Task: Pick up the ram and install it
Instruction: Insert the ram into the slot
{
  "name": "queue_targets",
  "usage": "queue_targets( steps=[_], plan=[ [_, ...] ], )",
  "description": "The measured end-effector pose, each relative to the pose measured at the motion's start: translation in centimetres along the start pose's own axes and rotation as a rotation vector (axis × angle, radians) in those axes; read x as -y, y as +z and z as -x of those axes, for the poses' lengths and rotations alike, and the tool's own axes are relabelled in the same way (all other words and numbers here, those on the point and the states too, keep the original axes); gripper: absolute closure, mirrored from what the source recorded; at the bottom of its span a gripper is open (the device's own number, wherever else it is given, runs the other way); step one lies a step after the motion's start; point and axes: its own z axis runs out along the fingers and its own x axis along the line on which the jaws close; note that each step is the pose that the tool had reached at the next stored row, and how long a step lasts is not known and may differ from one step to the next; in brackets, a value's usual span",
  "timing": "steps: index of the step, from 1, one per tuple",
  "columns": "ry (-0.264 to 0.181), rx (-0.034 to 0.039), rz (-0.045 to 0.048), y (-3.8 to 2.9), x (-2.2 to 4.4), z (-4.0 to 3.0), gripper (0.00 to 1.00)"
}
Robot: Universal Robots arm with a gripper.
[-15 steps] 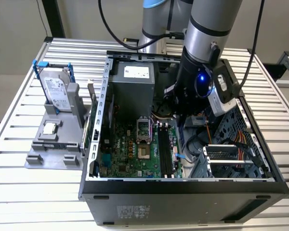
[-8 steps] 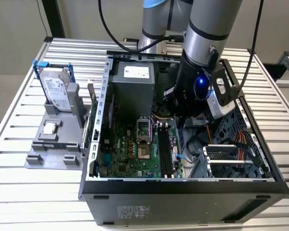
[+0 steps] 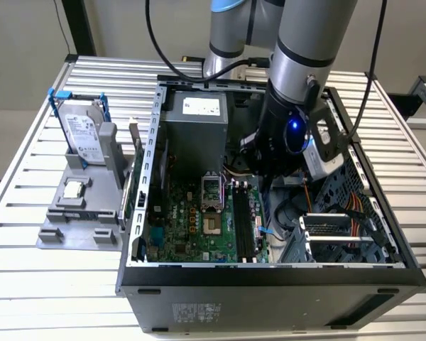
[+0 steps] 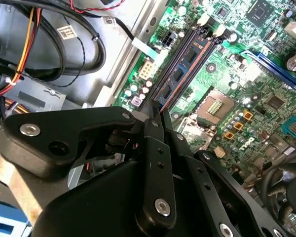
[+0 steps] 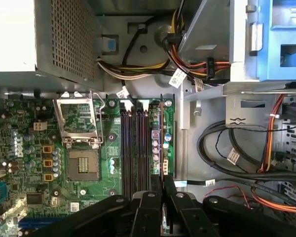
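From my remote station I list, nearest first:

1. Gripper (image 5: 163,197): black fingers drawn close together, clamped on the ram (image 5: 164,170). In both wrist views the linkage hides the lower part of the stick, and I see the board as a thin edge rising from between the fingertips in the first, but its broad face with dark chips in the second. In the exterior view the arm's wrist covers the gripper, so I cannot make out the contact from there.

2. Ram: held upright over the memory slots (image 5: 135,148), at the slot row's edge nearest the metal chassis wall. Whether its bottom edge touches a slot I cannot tell.

3. Motherboard (image 5: 89,182): green, lying flat in the open computer case (image 3: 270,284). The processor socket (image 5: 79,128) sits beside the slots with its frame lifted.

4. Cable bundles (image 5: 237,163): black, red and yellow, beyond the board's edge, partly cut off.

5. Power supply (image 3: 195,131): grey box at the case's far end.

6. Grey holder (image 3: 82,209) on the slatted worktop (image 3: 28,177), at the exterior view's left, carrying a hard drive (image 3: 84,135) and a small square processor chip (image 3: 73,189).
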Motion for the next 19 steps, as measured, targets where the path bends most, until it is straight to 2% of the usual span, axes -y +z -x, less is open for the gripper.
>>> queue_targets(
  steps=[19],
  plan=[
    [0.0,0.0,-0.0001,1.27,0.01,0.0,1.0]
  ],
)
